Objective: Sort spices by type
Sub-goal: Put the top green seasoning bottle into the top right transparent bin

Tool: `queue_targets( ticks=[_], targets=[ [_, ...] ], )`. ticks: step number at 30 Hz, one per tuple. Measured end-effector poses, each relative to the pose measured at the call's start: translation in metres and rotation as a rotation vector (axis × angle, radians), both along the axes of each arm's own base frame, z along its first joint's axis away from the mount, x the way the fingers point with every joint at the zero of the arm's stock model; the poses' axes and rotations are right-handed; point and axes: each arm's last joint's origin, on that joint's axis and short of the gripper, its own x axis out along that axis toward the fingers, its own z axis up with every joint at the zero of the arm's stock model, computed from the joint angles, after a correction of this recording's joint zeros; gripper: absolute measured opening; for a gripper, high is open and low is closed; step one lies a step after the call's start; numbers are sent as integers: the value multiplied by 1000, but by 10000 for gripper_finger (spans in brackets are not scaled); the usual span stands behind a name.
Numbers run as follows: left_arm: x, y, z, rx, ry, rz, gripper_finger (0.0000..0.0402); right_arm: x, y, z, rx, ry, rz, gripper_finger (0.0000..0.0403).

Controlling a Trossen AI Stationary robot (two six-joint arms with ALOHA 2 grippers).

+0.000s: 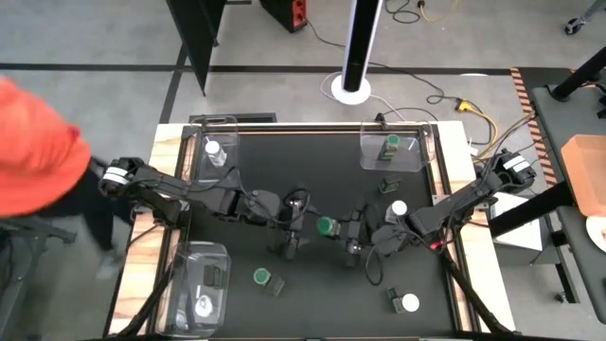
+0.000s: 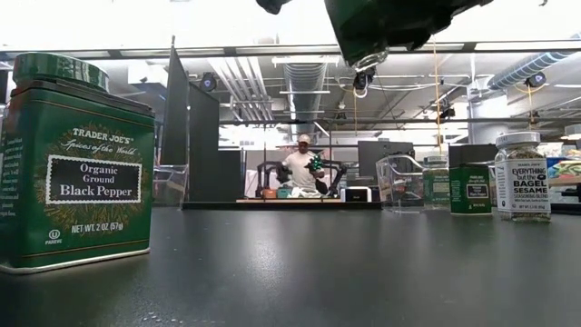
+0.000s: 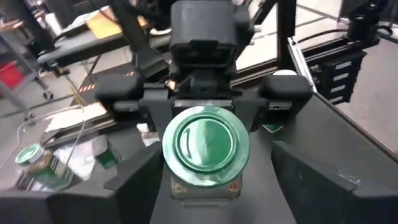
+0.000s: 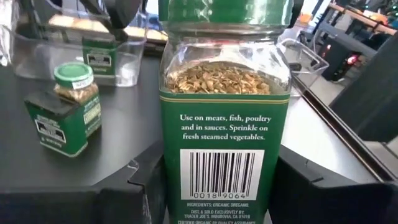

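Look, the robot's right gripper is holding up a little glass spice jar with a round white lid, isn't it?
Almost. The right gripper does hold a small glass spice jar, but its round lid is green, not white. The left wrist view shows the green lid most plainly, facing the camera, and the high view shows it too, at the middle of the table.

You have a green-lidded jar (image 1: 326,226) held upright above the table's middle, between both arms' fingers; another green-lidded one (image 1: 262,278) stands near the front edge; white-lidded jars sit at the front right (image 1: 408,303) and right of centre (image 1: 399,208); one green jar (image 1: 391,144) rests in the far-right tray.
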Motion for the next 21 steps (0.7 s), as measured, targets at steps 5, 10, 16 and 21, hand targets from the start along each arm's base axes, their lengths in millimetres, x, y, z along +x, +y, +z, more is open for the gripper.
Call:
queue_targets(
  ticks=[5,10,16,21],
  targets=[
    [6,0,-5,11,-16,14,287,-5,0,-10,7,-55,13,188],
    [16,-1,-11,42,-62,4,280,-7,-1,-15,18,-53,5,188],
    [20,-1,-16,54,-64,3,242,-8,-1,-16,16,-48,10,188],
    [20,-1,-16,50,-59,4,186,-8,-1,-16,14,-45,15,188]
  ],
)
